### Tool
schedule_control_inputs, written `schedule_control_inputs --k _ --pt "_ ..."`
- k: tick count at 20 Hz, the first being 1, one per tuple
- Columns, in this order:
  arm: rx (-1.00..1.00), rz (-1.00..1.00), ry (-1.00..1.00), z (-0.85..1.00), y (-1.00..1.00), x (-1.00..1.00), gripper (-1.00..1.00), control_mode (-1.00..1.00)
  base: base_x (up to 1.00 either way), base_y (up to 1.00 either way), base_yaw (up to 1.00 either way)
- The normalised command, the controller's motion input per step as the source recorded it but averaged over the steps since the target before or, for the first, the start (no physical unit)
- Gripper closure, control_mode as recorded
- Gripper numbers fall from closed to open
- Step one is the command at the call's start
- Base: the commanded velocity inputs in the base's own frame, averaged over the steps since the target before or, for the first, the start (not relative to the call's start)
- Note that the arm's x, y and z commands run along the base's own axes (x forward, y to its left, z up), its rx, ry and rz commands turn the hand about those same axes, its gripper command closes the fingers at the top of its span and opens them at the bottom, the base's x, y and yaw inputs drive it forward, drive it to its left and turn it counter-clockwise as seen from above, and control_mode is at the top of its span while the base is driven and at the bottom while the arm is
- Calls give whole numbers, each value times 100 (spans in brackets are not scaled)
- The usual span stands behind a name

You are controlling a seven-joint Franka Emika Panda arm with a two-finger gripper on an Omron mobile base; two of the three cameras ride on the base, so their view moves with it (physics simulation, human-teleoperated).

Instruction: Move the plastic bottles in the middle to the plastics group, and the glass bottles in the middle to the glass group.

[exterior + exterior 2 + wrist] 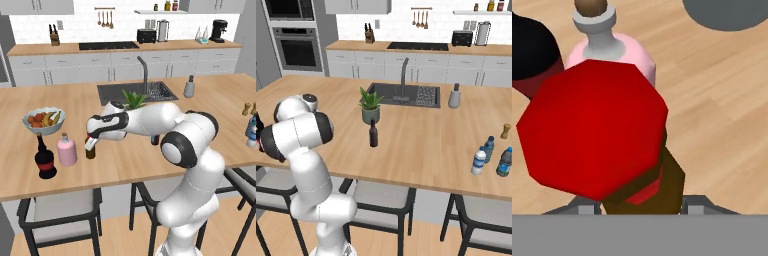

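My gripper [91, 142] is shut on a slim amber-brown glass bottle [90, 151] with a red cap [594, 127], held upright low at the counter. Just left of it stands the glass group: a squat pink bottle [66, 150] and a big black red-labelled bottle [45, 161]. In the hand view the pink bottle [614, 50] and the black bottle [532, 55] lie right behind the cap. A small dark glass bottle [373, 134] stands mid-counter. At the far right, a whitish plastic bottle [479, 161] with a blue band stands by a teal-blue bottle [504, 161].
A fruit bowl [44, 120] sits behind the glass group. A sink [135, 92], a potted plant [371, 105] and a grey shaker [455, 96] are at the counter's middle. A tan wooden piece [504, 131] stands far right. Stools [60, 215] line the near edge.
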Motion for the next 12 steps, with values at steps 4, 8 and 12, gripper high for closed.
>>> schedule_control_inputs --k 4,8,12 --pt "0 0 0 -1 14 23 100 -100 0 0 0" --pt "0 0 0 -13 20 25 100 -100 0 0 0" --pt "0 1 0 -23 14 12 100 -100 0 0 0"
